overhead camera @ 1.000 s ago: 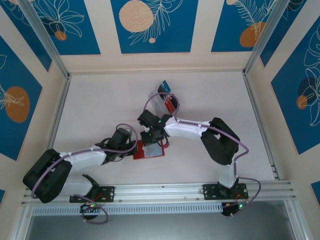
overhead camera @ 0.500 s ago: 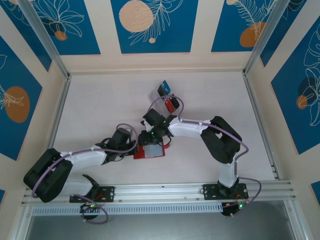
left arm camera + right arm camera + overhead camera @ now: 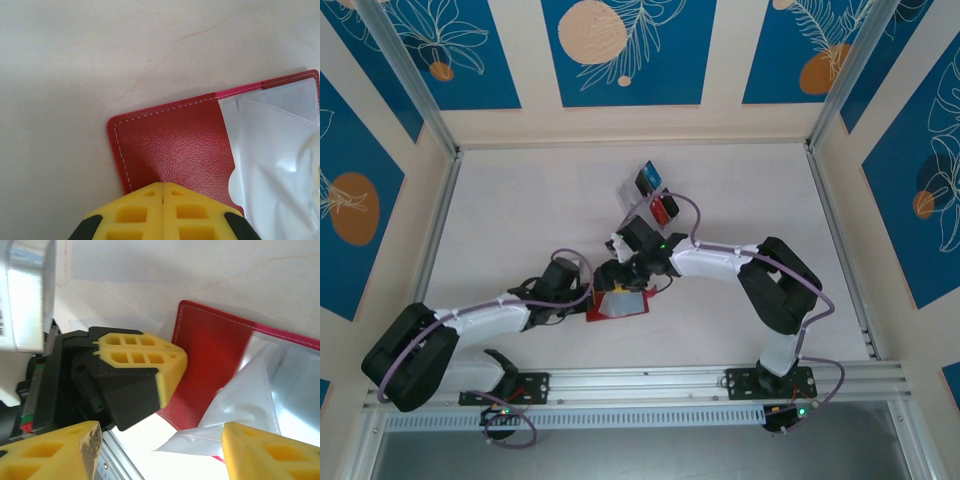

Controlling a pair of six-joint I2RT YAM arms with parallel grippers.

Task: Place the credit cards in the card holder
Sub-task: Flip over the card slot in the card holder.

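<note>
The card holder looks light, thin and floppy. Its pebbled red cover should give some friction, but the clear pockets inside are slick, limp film that buckles and lifts rather than standing open. It will likely skid across the smooth table unless pinned, so the best hold is a downward press on the stitched cover near its outer edge, well away from the pocket mouths. A second hold belongs on a pocket's free edge to part it. It lies opened flat at lower centre of the top view, just in front of both wrists. It is a small red leather-like square with pale stitching round a rounded corner, a pinker strip along the top edge and crumpled transparent sleeves over pale lining. Whether a card already sits in a sleeve, I cannot tell. The left gripper has its yellow fingers pressed together, tips bearing on the cover's near edge. The right gripper hovers over the pockets with fingers spread wide and clamped on nothing, a loose corner of film lying between them. The credit cards, blue, black and red, stand in a clear rack at upper centre, apart from the holder. They are stiff and slippery and best pinched by their long edges.
</note>
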